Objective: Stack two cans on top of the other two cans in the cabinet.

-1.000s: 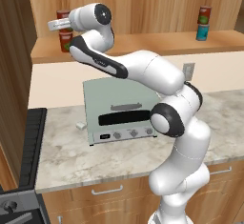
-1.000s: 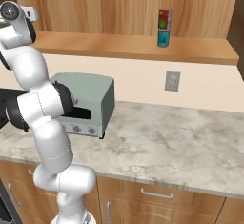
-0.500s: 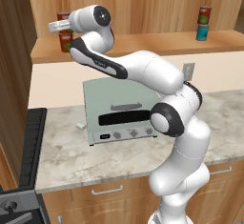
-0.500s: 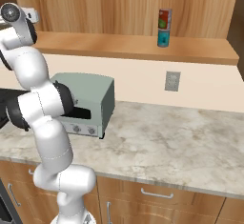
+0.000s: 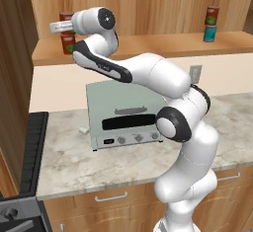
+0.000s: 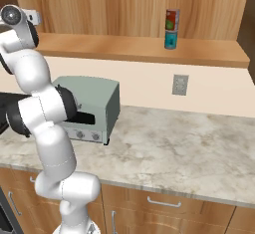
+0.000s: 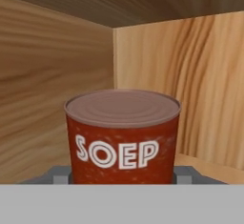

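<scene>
Hovering at the cabinet's (image 5: pixel 148 46) left end, the gripper (image 5: pixel 63 26) clasps a red can (image 7: pixel 122 135) over another red can (image 5: pixel 68 44); it should centre before releasing.

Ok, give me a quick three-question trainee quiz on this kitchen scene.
1. True or false: at the right of the cabinet shelf, the red can stands on the teal can.
2. The labelled can between the end effector fingertips reads: A) SOUP B) SOEP C) SODA
3. What does the toaster oven stand on?
Key: 1 true; 2 B; 3 the counter.
</scene>
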Tool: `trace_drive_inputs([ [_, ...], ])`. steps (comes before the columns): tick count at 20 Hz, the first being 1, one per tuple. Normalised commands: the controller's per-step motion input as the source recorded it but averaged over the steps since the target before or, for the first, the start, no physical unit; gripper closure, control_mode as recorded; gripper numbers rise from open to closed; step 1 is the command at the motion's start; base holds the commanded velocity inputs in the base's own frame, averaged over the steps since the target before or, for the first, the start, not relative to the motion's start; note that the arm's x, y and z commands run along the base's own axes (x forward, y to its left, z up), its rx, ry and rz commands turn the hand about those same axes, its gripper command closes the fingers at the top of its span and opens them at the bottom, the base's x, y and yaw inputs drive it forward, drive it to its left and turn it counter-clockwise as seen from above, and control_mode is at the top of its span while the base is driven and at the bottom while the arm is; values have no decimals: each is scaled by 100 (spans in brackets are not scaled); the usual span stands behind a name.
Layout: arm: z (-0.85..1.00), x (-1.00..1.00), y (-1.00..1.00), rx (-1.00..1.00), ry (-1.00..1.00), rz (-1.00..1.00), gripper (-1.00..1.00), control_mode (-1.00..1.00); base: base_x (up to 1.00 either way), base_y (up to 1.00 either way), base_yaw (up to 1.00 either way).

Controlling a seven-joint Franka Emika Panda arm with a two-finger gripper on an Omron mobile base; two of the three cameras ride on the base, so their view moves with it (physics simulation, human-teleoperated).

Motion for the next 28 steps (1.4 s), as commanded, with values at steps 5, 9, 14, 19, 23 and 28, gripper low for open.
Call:
trace_drive_inputs([
  [5,-11,0,4,3,0,0,100,-100,0,0,0],
  [9,-7,4,5,0,0,0,-100,-100,0,0,0],
  [14,-4,1,3,0,0,0,-100,-100,0,0,0],
  [19,0,0,0,0,0,0,-100,-100,0,0,0],
  [23,0,-6,-3,0,0,0,-100,-100,0,0,0],
  [28,-1,-25,-18,0,0,0,-100,-100,0,0,0],
])
